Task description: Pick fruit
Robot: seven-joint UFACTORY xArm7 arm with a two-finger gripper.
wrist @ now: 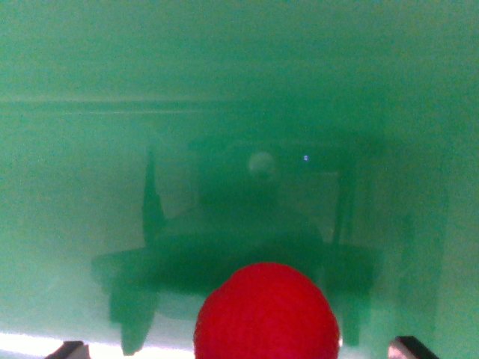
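A round red fruit (266, 313) fills the bottom centre of the wrist view, cut off by the lower edge. It sits close against a glossy green surface (239, 90). Only the dark tips of my gripper (239, 348) show, one fingertip (69, 349) at the bottom left and one at the bottom right (412, 347). The jaws stand wide apart, with the fruit between them and a gap on each side, so the gripper is open. A blurred dark reflection of the gripper and camera (247, 224) lies on the green surface above the fruit.
The green surface covers nearly the whole view, with a faint horizontal seam (150, 101) across its upper part. A bright white strip (30, 345) runs along the bottom left edge.
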